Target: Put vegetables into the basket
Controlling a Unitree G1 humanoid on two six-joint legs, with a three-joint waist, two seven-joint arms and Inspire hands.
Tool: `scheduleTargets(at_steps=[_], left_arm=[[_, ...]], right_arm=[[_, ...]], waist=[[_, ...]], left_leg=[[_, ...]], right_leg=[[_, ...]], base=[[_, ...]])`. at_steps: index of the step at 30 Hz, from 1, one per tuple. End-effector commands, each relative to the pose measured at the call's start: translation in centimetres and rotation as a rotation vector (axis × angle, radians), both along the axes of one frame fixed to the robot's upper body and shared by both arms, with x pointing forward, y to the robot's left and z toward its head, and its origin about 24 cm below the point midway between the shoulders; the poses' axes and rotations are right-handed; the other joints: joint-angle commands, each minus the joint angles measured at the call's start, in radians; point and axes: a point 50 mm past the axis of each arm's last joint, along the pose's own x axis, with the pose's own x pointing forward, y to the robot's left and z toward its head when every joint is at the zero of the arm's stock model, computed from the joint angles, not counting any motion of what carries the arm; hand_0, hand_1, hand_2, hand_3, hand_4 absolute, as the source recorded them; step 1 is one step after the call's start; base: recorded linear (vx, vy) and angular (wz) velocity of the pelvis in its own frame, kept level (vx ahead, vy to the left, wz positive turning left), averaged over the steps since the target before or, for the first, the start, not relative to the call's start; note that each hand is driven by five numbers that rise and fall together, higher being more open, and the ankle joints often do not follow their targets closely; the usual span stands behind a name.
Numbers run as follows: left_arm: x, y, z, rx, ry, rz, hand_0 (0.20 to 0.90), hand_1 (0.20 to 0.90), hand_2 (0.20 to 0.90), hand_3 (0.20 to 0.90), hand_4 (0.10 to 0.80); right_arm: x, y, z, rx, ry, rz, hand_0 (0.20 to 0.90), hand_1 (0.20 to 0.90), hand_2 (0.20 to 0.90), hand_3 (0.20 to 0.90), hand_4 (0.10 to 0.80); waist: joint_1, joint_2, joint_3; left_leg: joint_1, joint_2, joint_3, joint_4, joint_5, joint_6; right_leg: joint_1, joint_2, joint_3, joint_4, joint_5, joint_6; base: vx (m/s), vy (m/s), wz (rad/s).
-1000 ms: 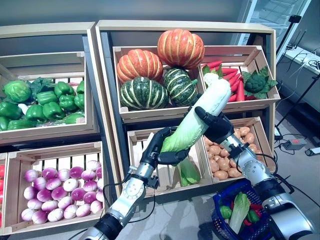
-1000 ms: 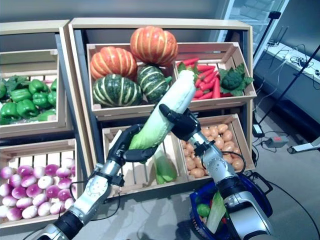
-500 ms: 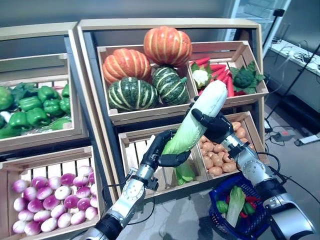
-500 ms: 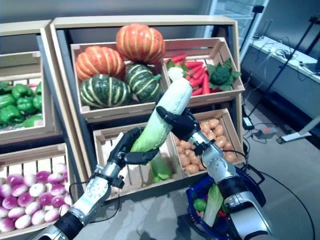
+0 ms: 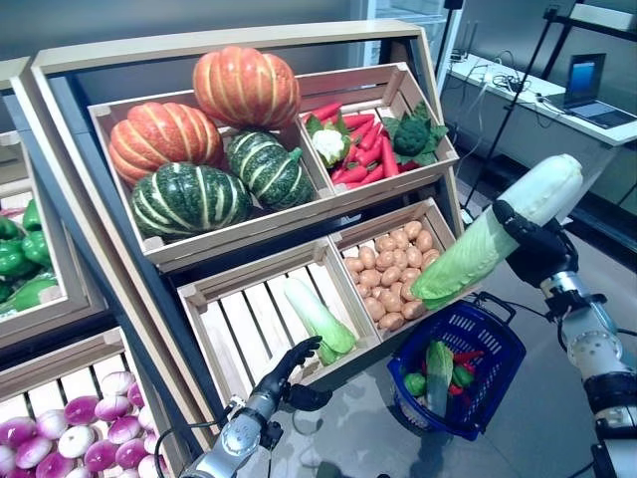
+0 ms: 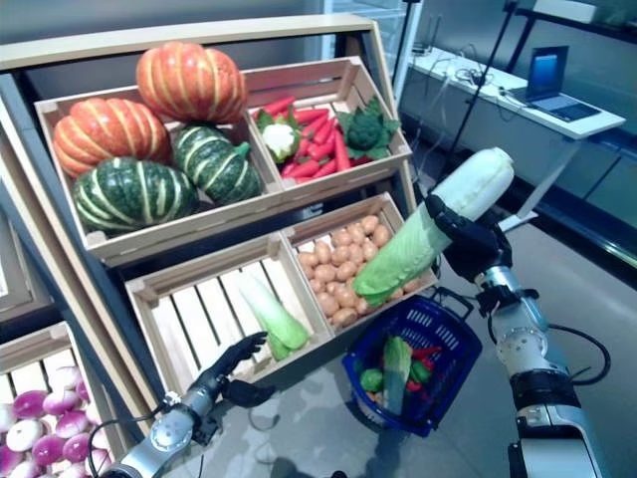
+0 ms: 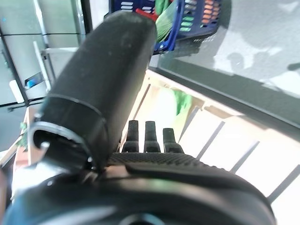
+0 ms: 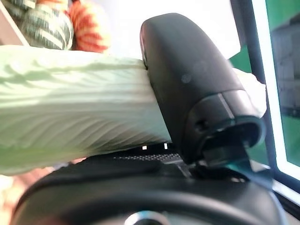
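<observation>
Long napa cabbage [image 5: 493, 236] up in the air, clamped near its white stalk end by the right hand [image 5: 530, 242], leafy green tip slanting down toward the basket [image 5: 495, 370]. Thumb wrapped right over it in the right wrist view, so definitely a firm grip. Hanging above and a bit behind the basket, not over the opening yet as far as can be judged.

Progress-wise: partway there. Already in the basket: another leafy cabbage, something small and green, some red bits. Left to do: swing this one over, lower it in, let go. Second cabbage [image 5: 318, 316] lying in the slatted lower crate [image 5: 249, 329], probably next up.

Left hand [image 5: 286, 372] down low by that crate's front edge, fingers loosely spread, holding nothing.

Texture notes: cabbage ribbed and crinkly, pale green fading to smooth white, a tapered cylinder. Basket blue plastic lattice with a dark handle, sitting on smooth grey floor. Crates plain pale wood. Pumpkins [image 5: 204, 129] deeply ribbed and glossy, orange and striped green; potatoes [image 5: 393, 277] small rounded ovals; carrots [image 5: 360, 146] beside cauliflower and broccoli.
</observation>
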Motion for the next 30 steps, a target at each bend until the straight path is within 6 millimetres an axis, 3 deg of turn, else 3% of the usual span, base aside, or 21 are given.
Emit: scheduleTargets(at_steps=[1,9,14,20,27,30], left_arm=[[2.4,0.6,2.2,-0.016,-0.17,0.013,0.9,0.9,0.9,0.9,0.8],[3.7,-0.4,4.0,-0.063,-0.262,0.004,0.9,0.9,0.9,0.9,0.8],[4.9,-1.0,6.2,-0.122,-0.362,0.024,0.9,0.9,0.9,0.9,0.8],[6.5,-0.6,9.3,-0.176,-0.49,0.067,0.9,0.9,0.9,0.9,0.8],[7.4,-0.2,11.1,-0.186,-0.527,0.067,0.9,0.9,0.9,0.9,0.8],[7.7,-0.3,11.7,-0.181,-0.539,0.052,0.9,0.9,0.9,0.9,0.8]], right_arm=[[0.2,-2.6,4.9,-0.033,-0.224,-0.166,0.3,0.3,0.3,0.3,0.4],[-1.3,-4.5,1.6,-0.087,-0.073,-0.375,0.3,0.3,0.3,0.3,0.4],[-1.2,-4.0,-0.7,-0.214,0.086,-0.442,0.3,0.3,0.3,0.3,0.4],[-1.1,-4.1,-2.6,-0.217,0.207,-0.533,0.3,0.3,0.3,0.3,0.4],[-1.0,-4.8,-2.9,-0.229,0.257,-0.593,0.3,0.3,0.3,0.3,0.4],[-1.2,-6.1,-2.4,-0.199,0.257,-0.627,0.3,0.3,0.3,0.3,0.4]], waist=[[-0.016,-0.038,-0.061],[-0.039,-0.032,-0.053],[-0.035,-0.033,-0.049],[-0.032,-0.023,-0.04],[-0.018,-0.002,-0.021],[-0.01,0.012,-0.007]], left_leg=[[0.004,0.01,0.002,0.002,-0.107,-0.021],[0.006,0.014,0.016,0.002,-0.115,-0.02],[0.009,0.017,0.024,0.002,-0.115,-0.022],[0.008,0.021,0.034,0.002,-0.111,-0.023],[0.0,0.019,0.033,0.002,-0.11,-0.024],[-0.004,0.015,0.026,0.002,-0.104,-0.025]], right_leg=[[0.021,-0.004,-0.002,0.003,-0.023,0.017],[0.013,0.006,0.034,0.003,-0.02,0.018],[0.012,0.006,0.031,0.003,-0.02,0.016],[0.004,0.007,0.032,0.003,-0.015,0.013],[-0.003,0.005,0.024,0.003,-0.015,0.012],[0.0,-0.001,0.009,0.003,-0.018,0.007]], base=[[0.019,-0.025,-0.08],[0.011,-0.028,-0.16],[0.035,-0.049,-0.05],[0.017,-0.019,0.0],[0.009,-0.021,0.0],[0.023,-0.019,0.0]])
